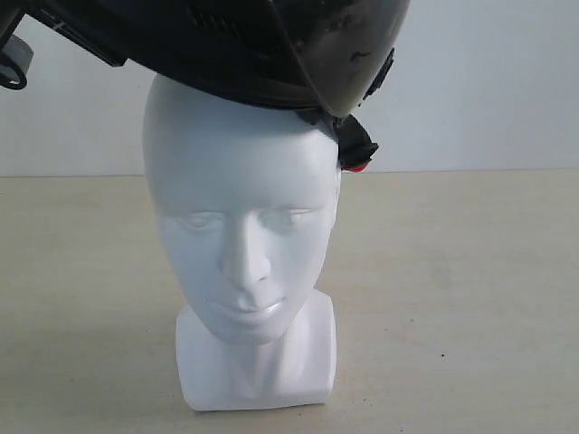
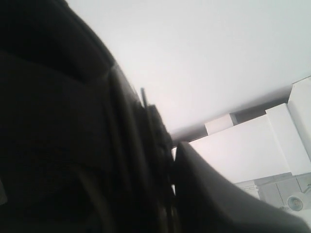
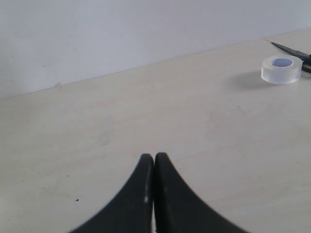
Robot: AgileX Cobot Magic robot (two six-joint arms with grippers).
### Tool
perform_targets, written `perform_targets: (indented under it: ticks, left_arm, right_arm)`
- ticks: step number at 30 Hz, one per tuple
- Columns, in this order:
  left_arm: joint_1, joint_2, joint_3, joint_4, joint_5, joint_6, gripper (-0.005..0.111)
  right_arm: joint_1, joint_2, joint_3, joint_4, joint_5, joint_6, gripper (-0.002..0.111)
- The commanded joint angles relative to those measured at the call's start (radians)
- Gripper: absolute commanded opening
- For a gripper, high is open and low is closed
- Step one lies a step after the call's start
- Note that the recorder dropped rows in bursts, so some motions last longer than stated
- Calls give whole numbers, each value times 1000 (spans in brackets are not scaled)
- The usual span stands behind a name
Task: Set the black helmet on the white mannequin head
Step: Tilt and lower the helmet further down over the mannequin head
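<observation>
Black helmet [image 1: 235, 45] atop white mannequin head [image 1: 240, 208] hugs left hand [image 2: 176, 162], grip unclear; right hand [image 3: 154, 158] pressed together.

The black helmet [image 1: 271, 45] runs off the top edge of the exterior view, so most of its shell is unseen, and it hides the crown of the white mannequin head [image 1: 240, 208]. Its red buckle [image 1: 359, 167] shows only partly behind the head. The left wrist view is dark blur, and the left gripper [image 2: 173, 165] cannot be told from helmet. The right gripper [image 3: 154, 160] shows only its fingers [image 3: 141, 194], which are cut by the picture's edge, as are the scissors [image 3: 296, 51].
</observation>
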Motion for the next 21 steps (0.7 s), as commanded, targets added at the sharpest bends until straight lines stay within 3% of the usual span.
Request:
perform_targets:
  ticks: [1, 21]
  left_arm:
    - [16, -10, 0, -23, -19, 1, 4]
    - [39, 13, 46, 1, -19, 14, 4]
  right_arm:
    - [-7, -6, -1, -2, -12, -5, 0]
    - [-7, -6, -1, -2, -12, -5, 0]
